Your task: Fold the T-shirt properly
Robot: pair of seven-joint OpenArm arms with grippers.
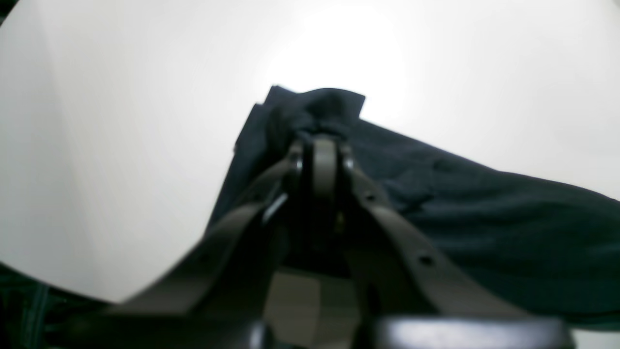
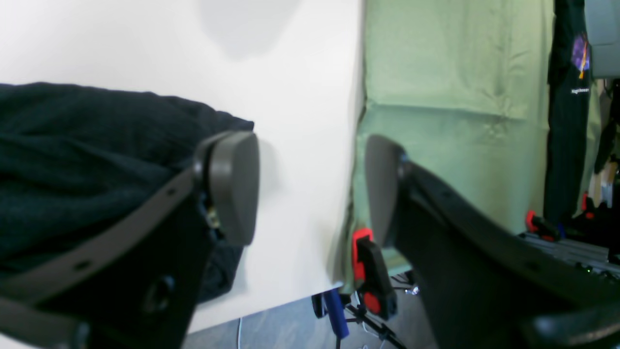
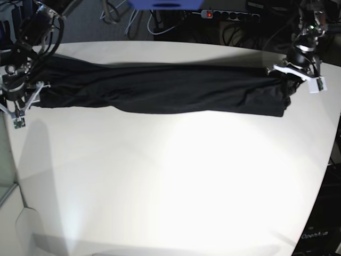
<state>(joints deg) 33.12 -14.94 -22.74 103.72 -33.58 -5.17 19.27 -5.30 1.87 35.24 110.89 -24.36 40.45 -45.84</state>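
Up close, left gripper (image 1: pixel 323 138) jaws pressed together, pinching a bunched corner of the T-shirt (image 3: pixel 165 88), cloth puckered just past the tips. Right gripper (image 2: pixel 310 186) jaws spread wide, nothing between the pads, one pad just beside the shirt's other end, near the table (image 3: pixel 170 186) edge. Outward: shirt stretched in a long dark band across the far part of the table, one end at each gripper. Near edge of the band slightly bowed, far edge straighter. Broad white surface open on the near side of the band; only a narrow strip behind it. Green cloth (image 2: pixel 455 97) hanging beyond the edge by the right gripper, red clamp (image 2: pixel 370 271) below.
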